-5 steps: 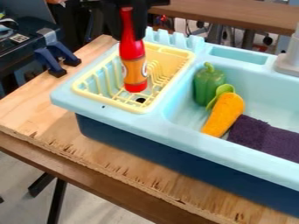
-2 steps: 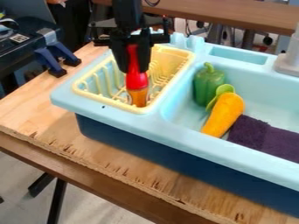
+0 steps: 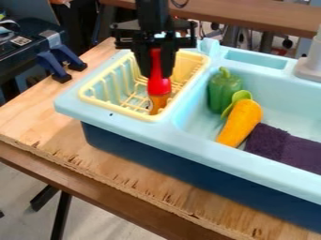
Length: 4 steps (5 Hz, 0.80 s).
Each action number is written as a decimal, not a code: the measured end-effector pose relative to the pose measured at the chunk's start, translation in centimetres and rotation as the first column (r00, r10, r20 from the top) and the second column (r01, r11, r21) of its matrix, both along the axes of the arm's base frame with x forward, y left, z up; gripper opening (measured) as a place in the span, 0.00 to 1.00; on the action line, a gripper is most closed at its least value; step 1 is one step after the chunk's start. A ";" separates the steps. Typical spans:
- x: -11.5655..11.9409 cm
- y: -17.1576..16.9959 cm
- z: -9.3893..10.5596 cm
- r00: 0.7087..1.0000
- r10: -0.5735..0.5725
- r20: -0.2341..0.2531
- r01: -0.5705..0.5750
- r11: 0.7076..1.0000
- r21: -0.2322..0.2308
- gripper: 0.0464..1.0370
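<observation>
Red bottle (image 3: 159, 87): neck gripped in tool (image 3: 156, 75), long axis near upright, lower end inside yellow rack (image 3: 116, 110).

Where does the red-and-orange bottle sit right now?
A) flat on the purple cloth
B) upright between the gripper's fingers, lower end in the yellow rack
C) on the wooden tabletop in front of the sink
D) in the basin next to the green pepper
B: the bottle stands upright between the fingers of the gripper, its orange lower part down inside the yellow rack.
</observation>
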<state>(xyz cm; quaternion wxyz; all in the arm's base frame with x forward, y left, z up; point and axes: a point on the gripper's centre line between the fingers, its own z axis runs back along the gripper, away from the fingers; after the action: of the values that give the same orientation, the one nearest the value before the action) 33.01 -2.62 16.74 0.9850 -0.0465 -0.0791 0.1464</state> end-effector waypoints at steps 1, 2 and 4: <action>-0.5 -0.9 0.0 0.999 0.032 -0.026 -0.032 0.999 0.007 0.39; -1.1 -2.7 0.4 1.000 0.004 -0.009 -0.004 1.000 -0.017 0.71; -1.5 -2.5 0.8 1.000 0.025 -0.004 -0.025 0.998 -0.050 0.97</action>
<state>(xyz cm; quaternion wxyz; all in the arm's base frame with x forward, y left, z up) 31.54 -5.09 17.57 0.9817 -0.0699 -0.0745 0.1608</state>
